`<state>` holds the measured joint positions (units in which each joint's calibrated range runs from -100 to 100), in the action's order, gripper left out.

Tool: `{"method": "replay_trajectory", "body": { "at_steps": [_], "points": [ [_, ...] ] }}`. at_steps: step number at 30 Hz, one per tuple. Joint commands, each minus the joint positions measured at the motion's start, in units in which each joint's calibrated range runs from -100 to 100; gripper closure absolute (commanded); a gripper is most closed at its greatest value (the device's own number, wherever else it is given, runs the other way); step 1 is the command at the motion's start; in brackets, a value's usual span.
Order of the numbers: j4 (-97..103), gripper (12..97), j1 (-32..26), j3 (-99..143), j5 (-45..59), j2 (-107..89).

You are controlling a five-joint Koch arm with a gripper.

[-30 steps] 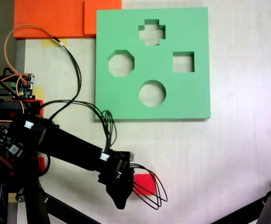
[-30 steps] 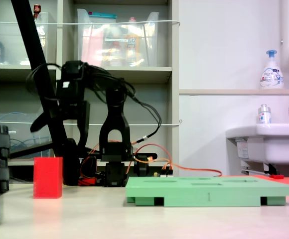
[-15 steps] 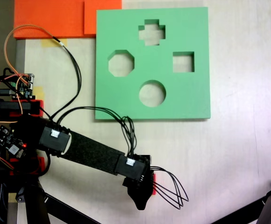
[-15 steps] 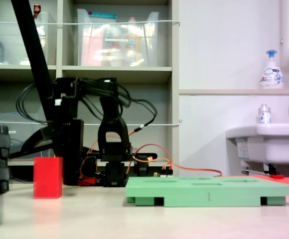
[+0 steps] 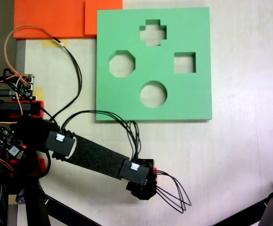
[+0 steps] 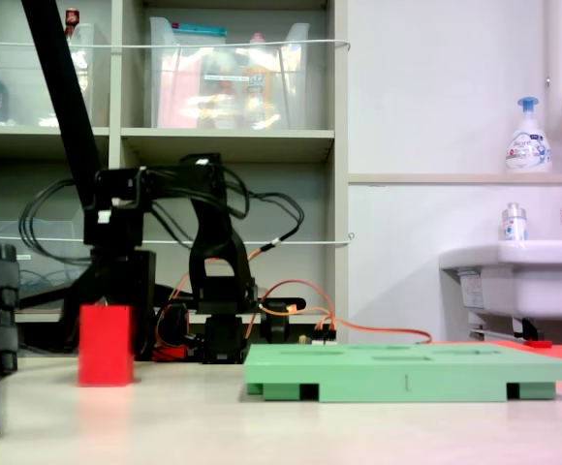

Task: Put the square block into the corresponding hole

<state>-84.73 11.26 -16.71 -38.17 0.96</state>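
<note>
- The gripper [image 6: 116,291] has dropped over the square block [image 6: 106,345], nudging it (grasp imminent, I judge); fingers are partly open and closing.
- The corresponding hole [image 5: 185,62] is empty.

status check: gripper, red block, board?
Gripper down over the red block; jaws partly open, closing. Block on table, apart from the green board. Square hole unobstructed.

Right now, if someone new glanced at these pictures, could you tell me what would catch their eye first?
Probably the green foam board with its four cutouts, the square hole at its right side in the top-down fixed view. Next the black arm reaching diagonally across the table below the board, its gripper directly above the red square block in the side-on fixed view. Orange sheets fill the top-left corner.
</note>
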Motion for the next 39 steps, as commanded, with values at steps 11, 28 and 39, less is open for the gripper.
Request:
{"method": "replay_trajectory", "body": {
  "at_steps": [11,28,39],
  "points": [
    [-7.09,70.6,0.44,1.55,-3.22,-2.21],
    [-15.27,87.3,-3.86,-17.69,-8.99,-22.88],
    [-15.27,87.3,-18.61,-38.23,-21.98,-17.02]
  ]
}}
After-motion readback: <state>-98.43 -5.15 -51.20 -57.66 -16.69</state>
